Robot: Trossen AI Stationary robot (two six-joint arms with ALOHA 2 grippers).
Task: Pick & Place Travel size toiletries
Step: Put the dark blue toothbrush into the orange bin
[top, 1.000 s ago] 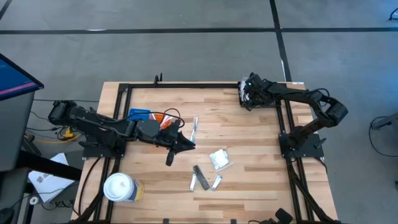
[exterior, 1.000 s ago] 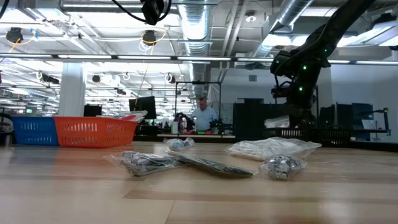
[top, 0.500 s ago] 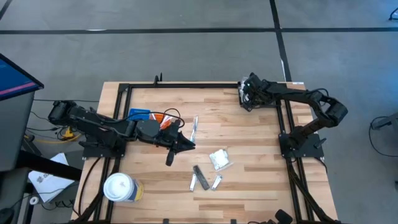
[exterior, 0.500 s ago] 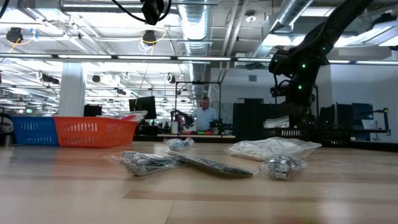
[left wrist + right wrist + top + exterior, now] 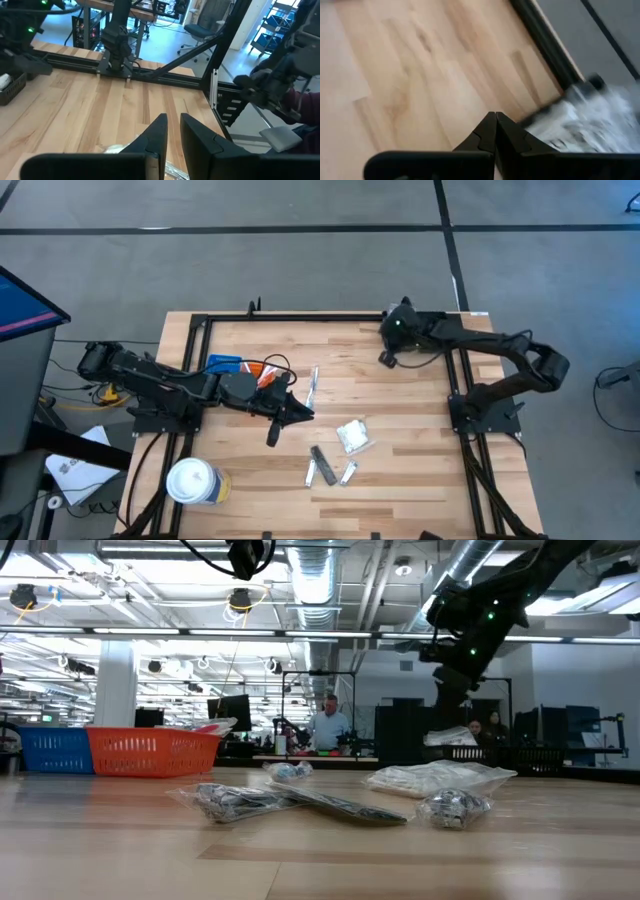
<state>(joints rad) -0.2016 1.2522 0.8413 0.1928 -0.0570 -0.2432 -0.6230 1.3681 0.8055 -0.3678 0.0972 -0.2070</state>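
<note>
We are holding our left hand [image 5: 272, 436] well above the desk [image 5: 400, 470], its fingers [image 5: 159, 134] nearly pressed together with only a thin gap and nothing visibly pinched. The toiletries are lying just to its right: a white packet [image 5: 353, 436], a dark stick between two pale ones nearer the front, and a pale stick [image 5: 313, 385] farther back, long axis running near to far. Our right hand [image 5: 386, 357] is hanging at the far right corner, fingers pressed together, well apart from them. We judge the left arm nearer.

Blurred clear packet [image 5: 592, 120] in black basket
</note>
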